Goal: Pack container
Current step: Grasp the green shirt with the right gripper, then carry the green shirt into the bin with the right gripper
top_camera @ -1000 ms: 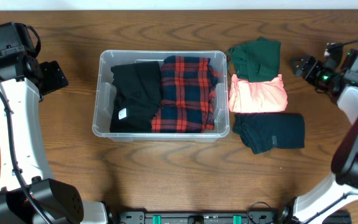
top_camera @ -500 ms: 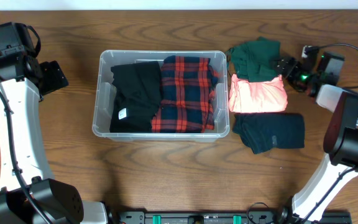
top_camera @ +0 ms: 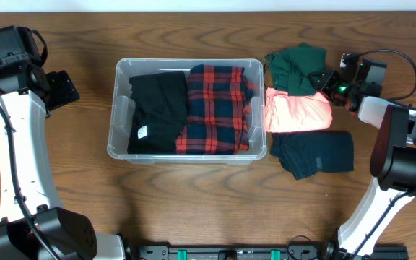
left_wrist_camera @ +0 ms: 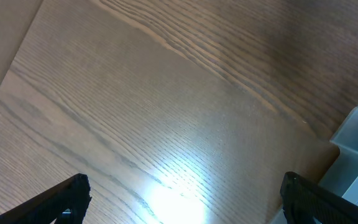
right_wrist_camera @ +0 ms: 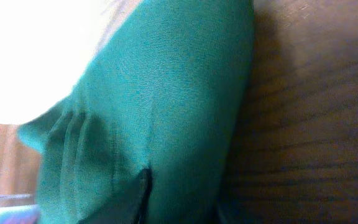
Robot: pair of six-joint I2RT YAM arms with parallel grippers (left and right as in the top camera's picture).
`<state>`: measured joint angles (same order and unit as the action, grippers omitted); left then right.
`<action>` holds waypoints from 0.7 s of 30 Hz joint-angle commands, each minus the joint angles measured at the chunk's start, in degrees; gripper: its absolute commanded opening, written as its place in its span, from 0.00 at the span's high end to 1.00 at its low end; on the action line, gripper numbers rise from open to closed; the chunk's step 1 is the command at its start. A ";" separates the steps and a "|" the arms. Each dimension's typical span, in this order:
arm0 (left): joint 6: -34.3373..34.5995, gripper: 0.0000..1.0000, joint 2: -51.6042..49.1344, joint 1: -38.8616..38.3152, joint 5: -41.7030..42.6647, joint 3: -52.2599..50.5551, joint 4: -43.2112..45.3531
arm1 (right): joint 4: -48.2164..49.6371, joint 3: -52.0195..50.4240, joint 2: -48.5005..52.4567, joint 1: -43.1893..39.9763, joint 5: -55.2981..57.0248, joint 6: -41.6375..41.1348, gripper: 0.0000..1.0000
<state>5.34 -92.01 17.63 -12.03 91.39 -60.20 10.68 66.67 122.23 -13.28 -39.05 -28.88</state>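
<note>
The right pincer has come in from the table's edge and now sits at the seam where the green garment meets the pink garment. Its wrist view is filled with green cloth, with one dark fingertip at the fold. Whether the jaws have pinched that cloth or only stand against it, I cannot tell.

Just to the side of the pincer, past the pink piece, lies a dark teal garment, also loose on the table. Straight ahead of the pincer, beyond these three pieces, stands the container. Its long axis runs roughly in line with the pincer's reach, and its near short wall almost touches the green and pink cloth. Inside, a red plaid garment fills the nearer half and a black garment the farther half.

Beyond the container's far wall hangs the left pincer, jaws spread wide over bare wood. The right arm is clearly the nearer one, so any carry would likely be a short lift forward over that near wall.
</note>
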 commanded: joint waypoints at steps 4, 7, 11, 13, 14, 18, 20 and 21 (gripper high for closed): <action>-0.11 0.02 0.70 0.20 -0.63 0.72 -0.20 | 11.96 0.13 -2.34 -3.85 -21.77 -9.51 0.95; -0.11 0.02 0.70 0.20 -0.63 0.72 -0.17 | 21.79 0.13 -5.75 -3.69 -28.50 -18.91 0.99; -0.11 0.02 0.70 0.20 -0.63 0.72 -0.20 | 32.06 0.13 -11.98 -1.38 -32.28 -28.44 0.99; -0.11 0.02 0.70 0.20 -0.63 0.72 -0.20 | 35.12 0.13 -16.06 0.94 -32.54 -30.99 0.99; -0.11 0.02 0.70 0.20 -0.63 0.72 -0.20 | 35.50 0.13 -17.94 2.12 -32.50 -31.28 0.99; -0.11 0.02 0.70 0.20 -0.63 0.72 -0.20 | 35.36 0.13 -23.78 7.48 -32.37 -31.98 0.99; -0.11 0.02 0.70 0.20 -0.63 0.72 -0.20 | 35.34 0.13 -26.21 11.69 -32.20 -31.95 0.99; -0.11 0.02 0.70 0.20 -0.63 0.72 -0.17 | 35.28 0.13 -26.64 12.94 -32.06 -31.98 0.99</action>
<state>5.34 -92.01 17.63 -12.03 91.39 -60.20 46.06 65.95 97.91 -4.69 -69.76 -58.63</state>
